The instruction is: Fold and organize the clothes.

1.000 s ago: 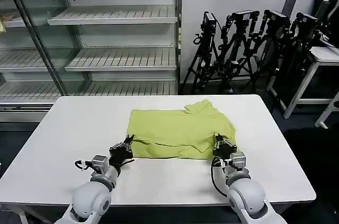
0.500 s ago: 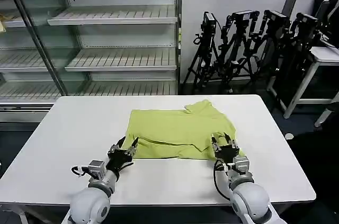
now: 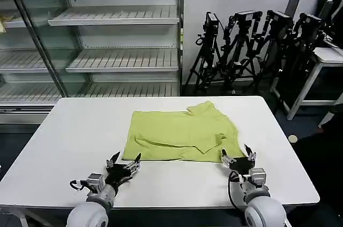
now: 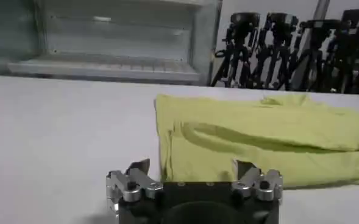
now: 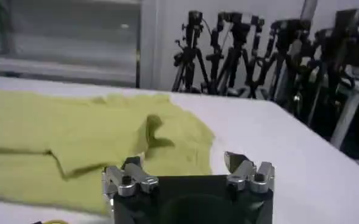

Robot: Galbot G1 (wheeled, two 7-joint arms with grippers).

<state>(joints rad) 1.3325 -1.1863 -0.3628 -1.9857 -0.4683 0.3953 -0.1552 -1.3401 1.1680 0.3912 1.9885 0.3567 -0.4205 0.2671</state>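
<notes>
- the soft lime-green short-sleeved t-shirt (image 3: 179,137) is lying partly folded at the centre of the white table (image 3: 69,130).
- the left gripper (image 3: 124,162) and right gripper (image 3: 238,158) are hovering wide open, empty, at its lower edge.
- next is probably regrasping that hem for another fold.

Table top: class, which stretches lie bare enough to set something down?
Bare: the table between its left edge and the T-shirt; the right strip; the far band. Crowded: the near edge, where the left gripper and right gripper sit open.
</notes>
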